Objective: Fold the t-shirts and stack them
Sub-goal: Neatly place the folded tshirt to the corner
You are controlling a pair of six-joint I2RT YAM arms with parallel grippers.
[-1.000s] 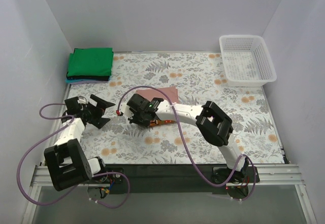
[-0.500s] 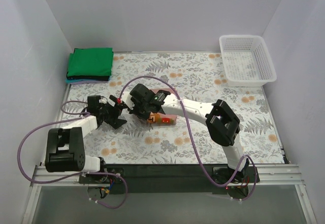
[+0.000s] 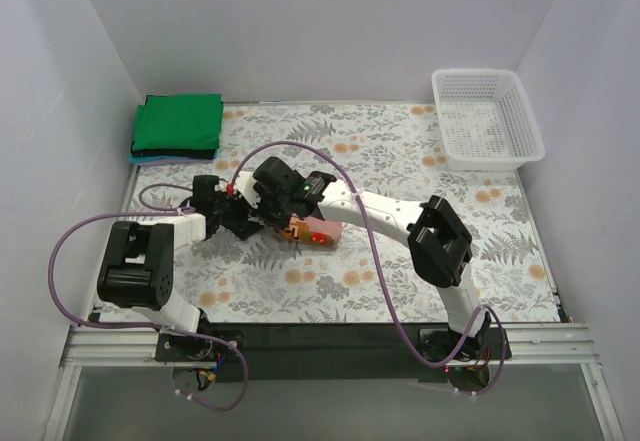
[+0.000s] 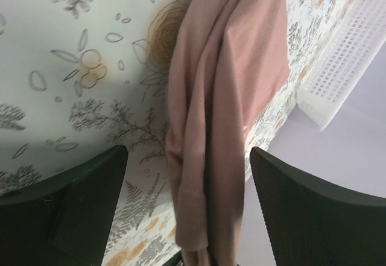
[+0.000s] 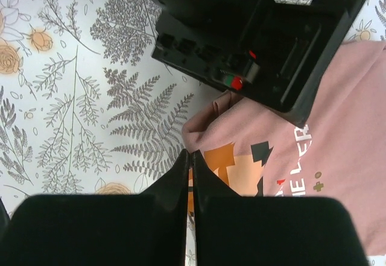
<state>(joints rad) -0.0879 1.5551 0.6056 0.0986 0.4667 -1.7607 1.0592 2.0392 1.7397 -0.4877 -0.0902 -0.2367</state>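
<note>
One soft, dusty pink-brown cloth t-shirt [image 3: 320, 231] lies bunched at the centre of the floral tabletop [image 3: 400, 151]; right end effector [image 5: 190, 163] clamped on its fold, left end effector [image 4: 187, 178] spread wide at its 9 o'clock edge.

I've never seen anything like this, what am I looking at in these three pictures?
Those are two robot arms bolted side by side. One picture looks down from above; the other two come from cameras on each wrist. On the flowered tablecloth lie a pink shirt, a green shirt topping a folded pile, and a white basket. The right gripper is shut, pinching the pink shirt's edge; the left gripper is open, straddling the bunched cloth.
</note>
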